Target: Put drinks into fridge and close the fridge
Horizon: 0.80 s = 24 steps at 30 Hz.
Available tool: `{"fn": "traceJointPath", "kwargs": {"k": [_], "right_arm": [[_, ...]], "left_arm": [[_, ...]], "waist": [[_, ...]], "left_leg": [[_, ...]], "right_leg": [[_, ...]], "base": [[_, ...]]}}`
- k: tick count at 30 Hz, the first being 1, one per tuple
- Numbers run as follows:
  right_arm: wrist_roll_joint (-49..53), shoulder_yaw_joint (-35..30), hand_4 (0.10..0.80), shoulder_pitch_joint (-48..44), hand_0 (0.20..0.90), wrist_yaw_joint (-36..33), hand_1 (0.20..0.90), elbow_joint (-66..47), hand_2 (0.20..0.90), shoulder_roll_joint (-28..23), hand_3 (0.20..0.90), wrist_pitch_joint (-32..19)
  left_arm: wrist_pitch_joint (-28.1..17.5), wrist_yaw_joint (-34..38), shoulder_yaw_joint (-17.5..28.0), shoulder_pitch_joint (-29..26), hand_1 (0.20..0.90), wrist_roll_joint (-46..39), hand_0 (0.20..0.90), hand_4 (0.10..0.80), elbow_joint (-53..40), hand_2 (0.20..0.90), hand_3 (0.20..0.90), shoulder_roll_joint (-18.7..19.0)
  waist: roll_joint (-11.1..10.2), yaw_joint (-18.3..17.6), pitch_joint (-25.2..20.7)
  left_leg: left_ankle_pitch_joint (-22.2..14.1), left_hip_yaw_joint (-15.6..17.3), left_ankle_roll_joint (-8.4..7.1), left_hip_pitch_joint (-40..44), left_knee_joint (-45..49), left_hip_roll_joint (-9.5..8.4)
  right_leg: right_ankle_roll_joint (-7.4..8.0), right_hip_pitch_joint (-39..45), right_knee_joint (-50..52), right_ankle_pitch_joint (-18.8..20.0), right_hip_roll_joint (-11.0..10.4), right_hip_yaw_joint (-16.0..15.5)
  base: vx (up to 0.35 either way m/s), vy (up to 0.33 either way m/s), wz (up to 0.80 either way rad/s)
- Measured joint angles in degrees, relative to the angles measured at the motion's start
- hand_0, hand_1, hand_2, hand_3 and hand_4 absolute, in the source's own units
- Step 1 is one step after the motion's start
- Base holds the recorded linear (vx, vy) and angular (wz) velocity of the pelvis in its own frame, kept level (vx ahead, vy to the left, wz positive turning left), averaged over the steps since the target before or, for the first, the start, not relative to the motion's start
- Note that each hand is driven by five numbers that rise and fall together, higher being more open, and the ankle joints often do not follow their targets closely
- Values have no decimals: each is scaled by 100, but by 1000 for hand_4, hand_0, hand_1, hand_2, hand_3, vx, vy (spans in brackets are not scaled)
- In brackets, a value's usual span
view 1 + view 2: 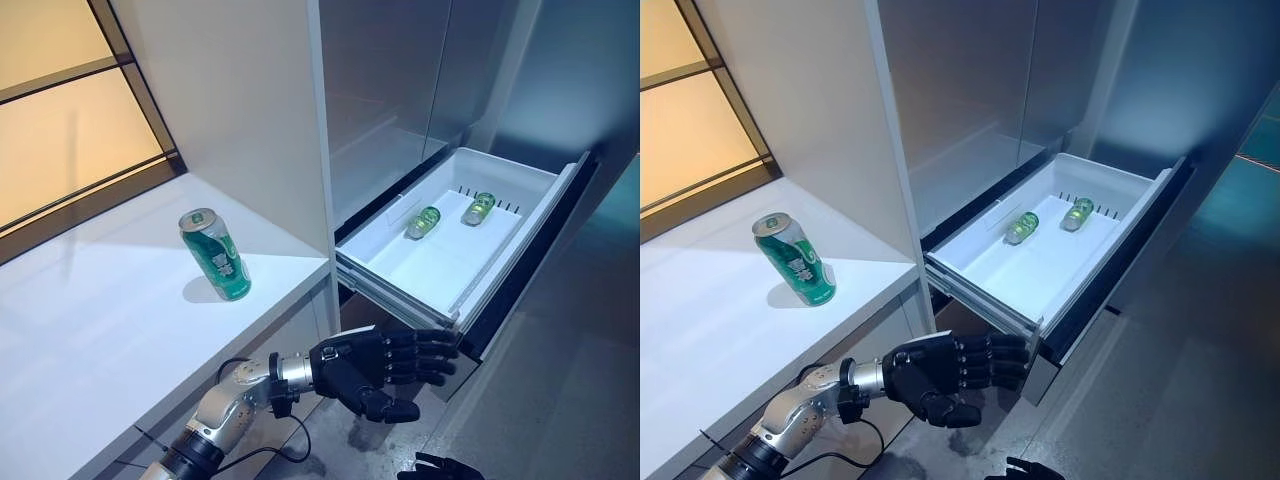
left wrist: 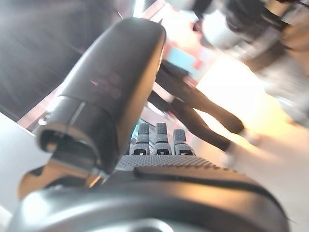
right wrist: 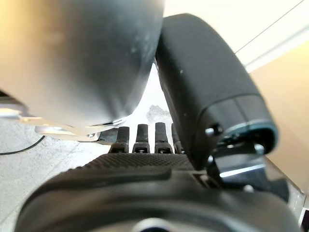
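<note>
A green can [image 1: 215, 255] stands slightly tilted on the white counter [image 1: 90, 330], to the left of the fridge. The fridge's white drawer [image 1: 440, 268] is pulled out, and green cans [image 1: 424, 221] lie on their sides at its far end. My left hand [image 1: 370, 368] is open and empty, low in front of the counter. Its fingers reach just under the drawer's near front corner; I cannot tell whether they touch it. My right hand [image 1: 435, 467] shows at the bottom edge of the eye views, and its own wrist view [image 3: 145, 140] shows straight fingers holding nothing.
A tall white cabinet wall [image 1: 250, 110] stands between the counter and the fridge's grey doors [image 1: 400, 90]. A window [image 1: 60, 110] runs behind the counter. Grey floor [image 1: 560, 400] lies to the right of the drawer.
</note>
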Motion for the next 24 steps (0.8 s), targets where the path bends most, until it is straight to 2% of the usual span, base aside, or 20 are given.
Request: {"fn": "traceJointPath", "kwargs": {"k": [6,9,14,18,20,23,24], "right_arm": [[2,17,800,30,900,-26,900,2,900,15,900,-66],[2,38,800,65,900,-87,900,2,900,26,900,-108],[4,131,800,81,900,-152,900,-2,900,28,900,-123],[3,166,800,149,900,-194,900,-7,900,30,900,-130],[3,189,800,188,900,-223,900,-25,900,26,900,-152],[1,228,800,231,900,-245,900,-24,900,34,900,-204],[-1,256,800,240,900,-247,900,-16,900,36,900,-204]], "left_arm": [[-288,4,278,-70,900,-1170,900,800,-710,900,900,-19],[-628,11,360,-132,900,-1628,900,800,-1052,900,900,-11],[-1723,441,444,-214,900,-1678,900,800,-1381,900,900,180],[-2647,1062,964,-212,900,-1550,900,800,-1403,900,900,320],[-3355,1590,1332,-214,900,-946,900,800,-1416,900,900,436],[-3950,2391,1939,-212,900,-82,900,800,-1420,900,900,707],[-4019,2507,2087,-212,900,50,900,800,-1420,900,900,735]], "waist": [[20,-5,-14],[24,0,-17],[38,2,-75],[53,42,-150],[57,124,-162],[1,221,-208],[-1,282,-258]], "left_leg": [[0,-10,0,37,1,-2],[0,-27,0,80,-1,-3],[0,-62,0,78,-5,-7],[-1,-94,-1,68,-5,-5],[0,-101,-2,65,-5,-5],[3,-158,-7,-13,-6,-4],[4,-159,-8,-27,-5,-4]], "right_leg": [[0,35,-1,0,0,-1],[9,86,-1,-8,0,-11],[31,99,-29,-24,-4,-42],[25,101,-30,-27,-4,-85],[22,100,-30,-26,-3,-92],[13,79,-31,-34,-3,-141],[6,58,-31,-32,-2,-142]], "base": [[0,0,0],[4,-4,1],[4,-3,2],[17,-6,4],[0,0,0],[15,-7,8],[20,-8,7]]}}
